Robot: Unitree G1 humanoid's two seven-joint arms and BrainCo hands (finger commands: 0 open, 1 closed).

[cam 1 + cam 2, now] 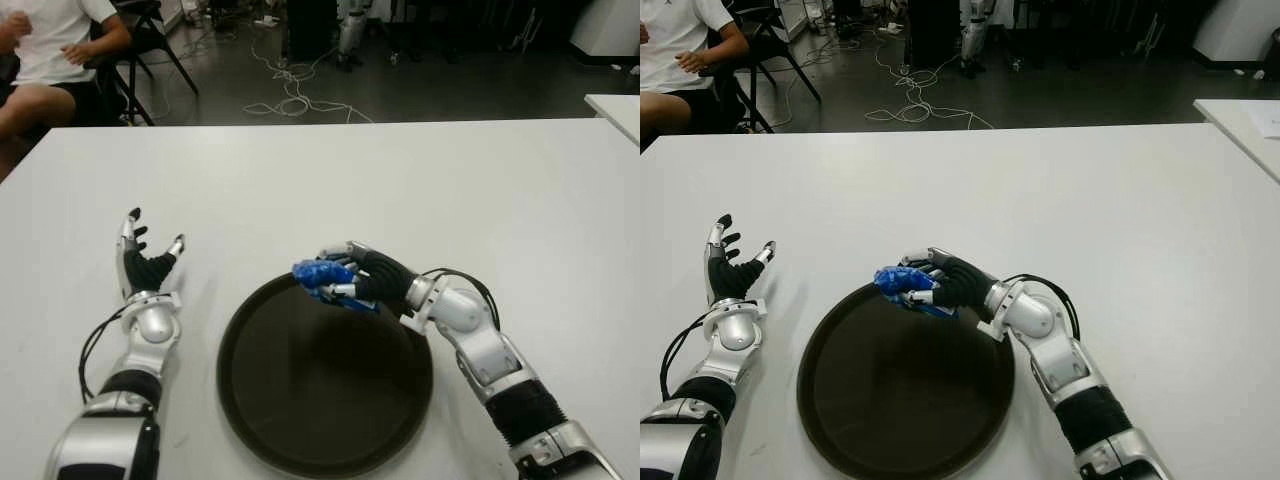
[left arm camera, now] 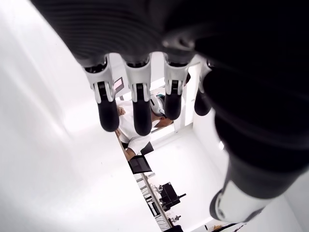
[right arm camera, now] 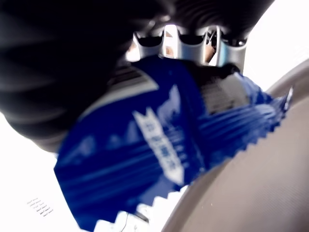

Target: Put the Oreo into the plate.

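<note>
The right hand (image 1: pixel 355 280) hangs over the far rim of the plate (image 1: pixel 270 420), at about the plate's twelve o'clock, its fingers (image 1: pixel 340 291) wrapped around the Oreo (image 1: pixel 322 273); the Oreo is a blue crinkle-edged packet, and in the right wrist view the packet (image 3: pixel 159 159) fills most of the frame, pressed up against the palm with its serrated end reaching over the plate's edge (image 3: pixel 270 193); whether the packet touches the plate I cannot tell. The plate is dark, round and shallow, sitting on the white counter (image 1: pixel 480 190) close to the robot's side; nothing lies inside it.

The left hand (image 1: pixel 146 262) shows at the plate's ten o'clock, well apart from it, palm facing inward and fingers (image 2: pixel 107 111) spread and relaxed, gripping nothing; the left wrist view shows four dark fingertips fanned out with open air between them.

Beyond the counter, at its eleven o'clock corner, a person (image 1: pixel 45 60) in a white shirt sits on a black chair (image 1: pixel 140 40); loose cables (image 1: pixel 290 95) trail across the dark floor at twelve o'clock; another white table edge (image 1: pixel 615 110) shows at two o'clock.
</note>
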